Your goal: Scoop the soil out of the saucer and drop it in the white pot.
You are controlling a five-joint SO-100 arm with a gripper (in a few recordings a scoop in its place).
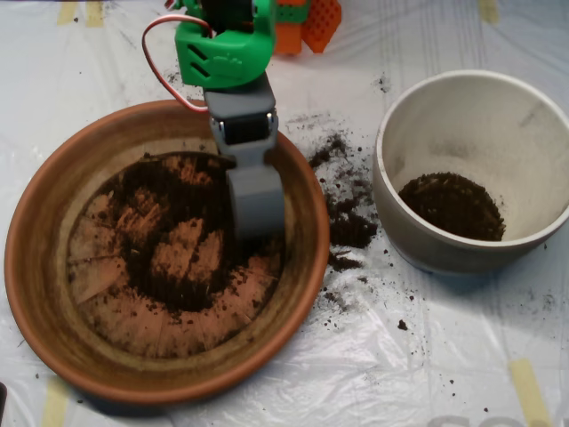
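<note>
Terracotta fills the left half of the scene: the saucer (pixel 40 294) is a wide, shallow, orange-brown dish with a raised rim, and its flat base is streaked pale where it has been scraped bare. The soil (pixel 169 276) inside it is dark, nearly black and crumbly, spread thin in patches across the middle and right of the base rather than heaped, with bare clay showing between the clumps.

To the right, well apart from the dish, stands the white pot (pixel 400 116), smaller across, with a thick off-white rim and deep greyish walls. A small dark mound of the same soil lies at its bottom, toward the near side.

Both sit on a clear plastic sheet (pixel 427 356), wrinkled and taped at the edges. Spilled crumbs (pixel 348 227) are scattered on it between dish and pot, thickest just beside the saucer's right rim.

From the far edge the green arm (pixel 227 49) reaches down over the saucer, a red wire looping at its side. Its grey scoop (pixel 258 209) points toward the near side, tip down in the soil at the right of the base; from above one of its two open shells hides the other, with no gap visible between them.
</note>
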